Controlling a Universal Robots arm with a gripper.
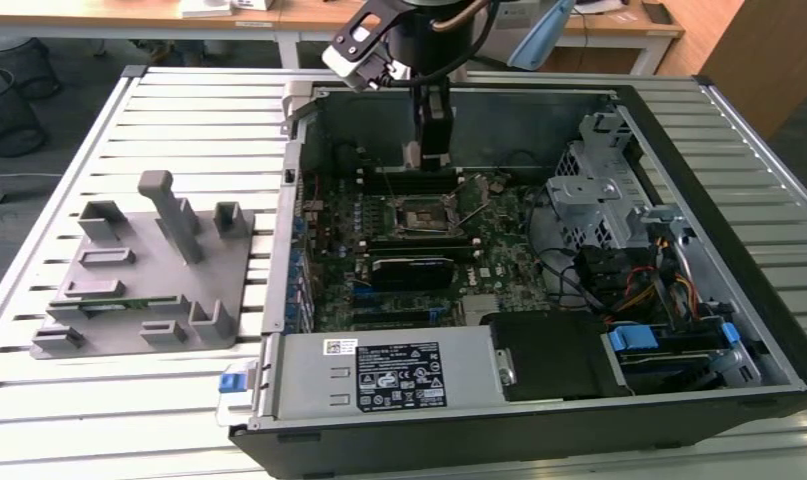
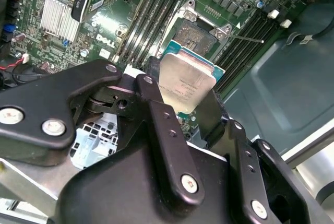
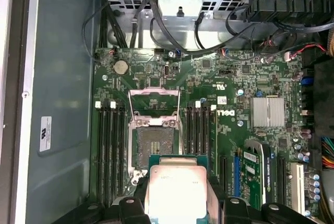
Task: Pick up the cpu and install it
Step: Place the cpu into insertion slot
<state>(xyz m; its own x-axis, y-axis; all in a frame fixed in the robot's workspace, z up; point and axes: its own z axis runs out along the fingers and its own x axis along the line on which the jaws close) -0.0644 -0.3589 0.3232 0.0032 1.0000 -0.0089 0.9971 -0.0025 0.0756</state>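
gripper (image 2: 183, 101): closed on the cpu (image 2: 189, 78), gripping its edges
cpu: I hold it above the motherboard (image 3: 232, 130), near the open socket (image 3: 155, 145)

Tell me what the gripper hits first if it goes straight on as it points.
Likely the open socket on the board; the chip in the gripper would touch first. Depth is unclear.

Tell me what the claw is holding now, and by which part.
The claw holds the cpu by two opposite side edges, one finger on each, and the metal top plate is uncovered.
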